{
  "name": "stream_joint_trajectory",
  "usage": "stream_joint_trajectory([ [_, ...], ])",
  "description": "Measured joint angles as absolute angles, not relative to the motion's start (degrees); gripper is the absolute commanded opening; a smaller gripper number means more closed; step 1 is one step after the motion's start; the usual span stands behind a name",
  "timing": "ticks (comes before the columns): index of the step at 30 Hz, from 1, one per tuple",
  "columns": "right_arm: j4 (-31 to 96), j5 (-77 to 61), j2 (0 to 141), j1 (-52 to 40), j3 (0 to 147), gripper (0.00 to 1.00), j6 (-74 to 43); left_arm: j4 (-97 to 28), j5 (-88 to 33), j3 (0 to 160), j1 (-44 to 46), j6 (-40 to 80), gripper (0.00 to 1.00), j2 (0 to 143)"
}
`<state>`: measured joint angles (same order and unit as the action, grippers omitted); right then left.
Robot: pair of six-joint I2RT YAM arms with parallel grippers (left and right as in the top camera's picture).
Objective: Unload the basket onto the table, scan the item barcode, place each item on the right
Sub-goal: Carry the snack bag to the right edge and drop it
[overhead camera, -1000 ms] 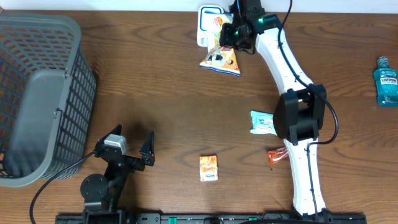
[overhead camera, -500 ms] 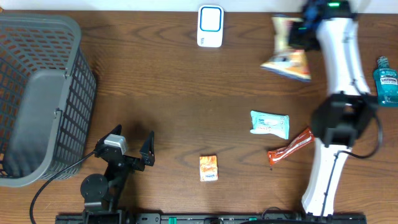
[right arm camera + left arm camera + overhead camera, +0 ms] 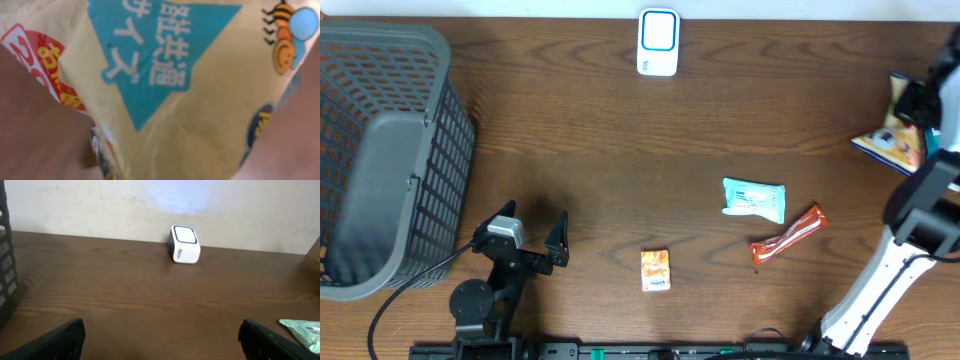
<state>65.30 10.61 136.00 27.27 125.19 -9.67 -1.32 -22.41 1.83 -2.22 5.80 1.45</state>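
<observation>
A white barcode scanner (image 3: 658, 42) with a blue-edged face stands at the table's far edge, and the left wrist view shows the scanner (image 3: 185, 244) against the wall. The item is a yellow snack bag (image 3: 892, 140) with a teal triangle, and it hangs at the far right edge, well away from the scanner. My right gripper (image 3: 920, 103) is shut on its top. In the right wrist view the bag (image 3: 170, 100) fills the frame and hides the fingers. My left gripper (image 3: 525, 232) rests open near the front left, with nothing between its fingertips (image 3: 65, 335).
A grey plastic basket (image 3: 380, 150) takes up the left side. A teal packet (image 3: 754, 199), a red-orange bar (image 3: 787, 235) and a small orange box (image 3: 655, 270) lie in the middle front. The right arm's white links rise along the right edge.
The right arm has swung the snack bag from just beside the scanner across to the far right edge. The left arm has not moved.
</observation>
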Motion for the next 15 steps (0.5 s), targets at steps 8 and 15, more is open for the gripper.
stream_joint_trajectory([
  [8,67.5,12.1,136.0,37.6,125.2,0.53,-14.6,-1.3,-22.4,1.8,-2.2,5.8,0.98,1.5],
  [15,69.5,7.1,136.0,42.1,125.2,0.99,-16.9,-1.3,-22.4,1.8,-2.2,5.8,0.98,1.5],
])
